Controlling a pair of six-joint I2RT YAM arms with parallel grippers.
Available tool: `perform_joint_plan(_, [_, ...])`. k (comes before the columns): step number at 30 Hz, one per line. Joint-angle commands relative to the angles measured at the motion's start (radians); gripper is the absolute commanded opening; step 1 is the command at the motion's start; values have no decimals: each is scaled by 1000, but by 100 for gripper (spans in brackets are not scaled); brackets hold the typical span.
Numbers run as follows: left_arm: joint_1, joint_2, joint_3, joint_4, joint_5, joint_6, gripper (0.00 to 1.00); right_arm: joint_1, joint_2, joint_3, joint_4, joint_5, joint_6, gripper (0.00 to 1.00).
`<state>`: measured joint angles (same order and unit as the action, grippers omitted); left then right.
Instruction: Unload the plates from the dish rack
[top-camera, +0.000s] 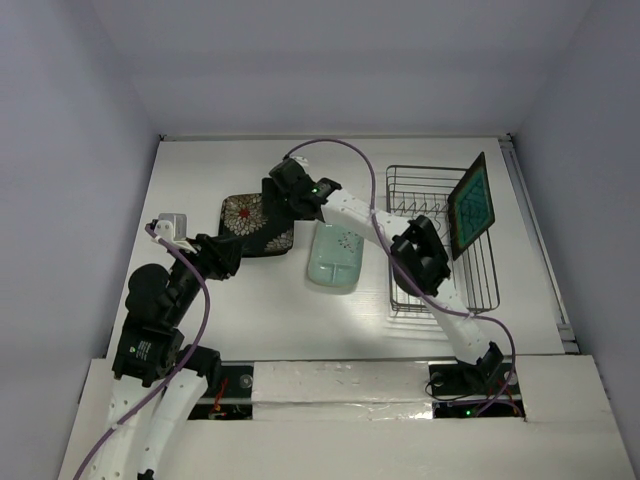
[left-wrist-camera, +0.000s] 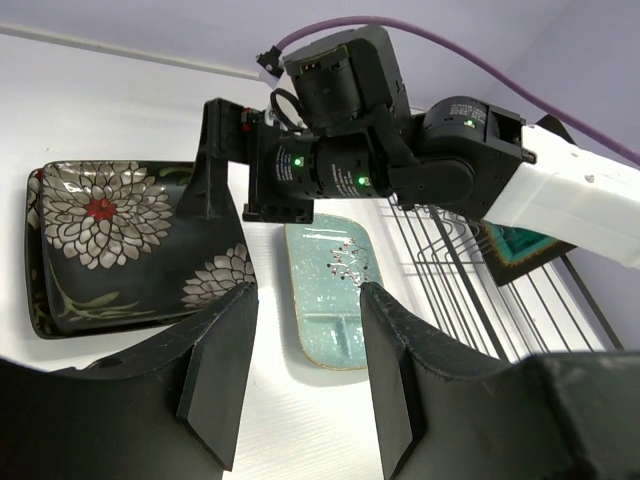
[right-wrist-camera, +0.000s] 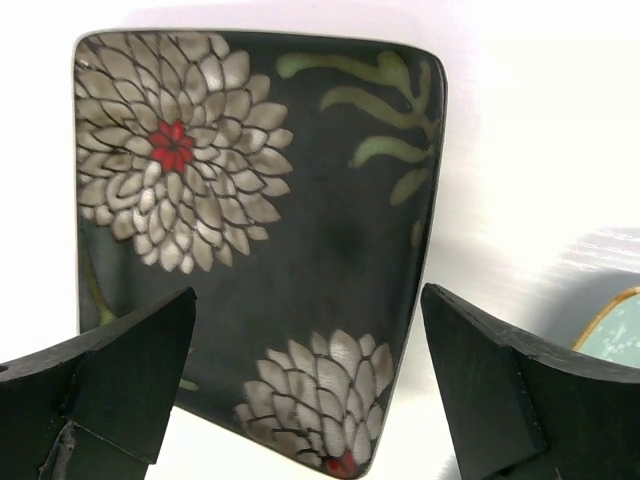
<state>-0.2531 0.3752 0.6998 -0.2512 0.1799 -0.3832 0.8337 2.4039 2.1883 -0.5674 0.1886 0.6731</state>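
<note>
A dark square plate with white-and-red flowers (top-camera: 250, 225) lies flat on the table left of centre; I cannot tell whether a second one lies under it. A pale mint-green oblong plate (top-camera: 333, 255) lies flat to its right. The dark-rimmed plate with a teal centre (top-camera: 470, 205) stands tilted in the wire dish rack (top-camera: 440, 290) at the right. My right gripper (top-camera: 283, 200) is open and empty, just above the flower plate's right part (right-wrist-camera: 260, 200). My left gripper (top-camera: 228, 252) is open and empty at that plate's near edge, facing the mint plate (left-wrist-camera: 330, 320).
The right arm stretches from its base across the rack's near left corner to the flower plate. A purple cable (top-camera: 350, 160) arcs over it. White walls close the table at the back and sides. The rack wires (left-wrist-camera: 460, 270) show right of the mint plate.
</note>
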Motion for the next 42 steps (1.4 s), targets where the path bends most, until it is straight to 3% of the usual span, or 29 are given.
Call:
perform_joint_plan(1, [6, -15, 0, 43, 7, -3, 42, 18, -87, -44, 9, 26, -47, 98])
perform_joint_plan(3, [6, -18, 1, 41, 9, -5, 42, 18, -177, -97, 11, 99, -75, 94])
perform_joint_plan(5, [6, -19, 0, 43, 7, -5, 42, 8, -253, -145, 3, 149, -107, 76])
perform_joint_plan(6, [6, -21, 0, 44, 7, -3, 42, -2, -340, -172, 1, 200, -115, 66])
perform_joint_plan(7, [6, -22, 0, 44, 9, -3, 42, -11, -389, -241, 0, 227, -122, 39])
perform_joint_plan(8, [6, -25, -2, 46, 7, -2, 41, -31, -441, -281, 6, 251, -147, 28])
perform_joint_plan(10, [-3, -30, -2, 46, 7, -3, 38, -62, -596, -359, -3, 310, -176, 7])
perform_joint_plan(12, [-3, -35, -5, 50, 6, -5, 30, -132, -693, -475, -31, 345, -214, 0])
perform_joint_plan(14, [-12, -41, -6, 52, 4, -6, 18, -195, -837, -588, -84, 374, -231, 0])
perform_joint_plan(17, [-21, -55, -6, 55, -2, -5, 7, -344, -1001, -686, -130, 376, -271, 0])
perform_joint_plan(21, [-55, -59, -3, 49, -19, -6, 6, -550, -1095, -733, -239, 410, -329, 0])
perform_joint_plan(22, [-55, -52, -2, 46, -20, -5, 6, -612, -1100, -716, -283, 414, -343, 5])
perform_joint_plan(24, [-77, -30, 3, 35, -23, -5, 7, -659, -1091, -697, -314, 391, -384, 24])
perform_joint_plan(25, [-77, -27, 3, 35, -23, -5, 8, -659, -1083, -668, -350, 388, -394, 46])
perform_joint_plan(26, [-77, -27, 3, 36, -23, -5, 10, -683, -1076, -662, -347, 387, -411, 57])
perform_joint_plan(28, [-87, -30, 3, 35, -23, -5, 12, -705, -1040, -642, -380, 349, -454, 70])
perform_joint_plan(33, [-97, -47, 4, 33, -26, -5, 17, -735, -947, -570, -411, 347, -506, 69])
perform_joint_plan(42, [-97, -44, 4, 30, -33, -6, 21, -771, -787, -539, -388, 344, -527, 51])
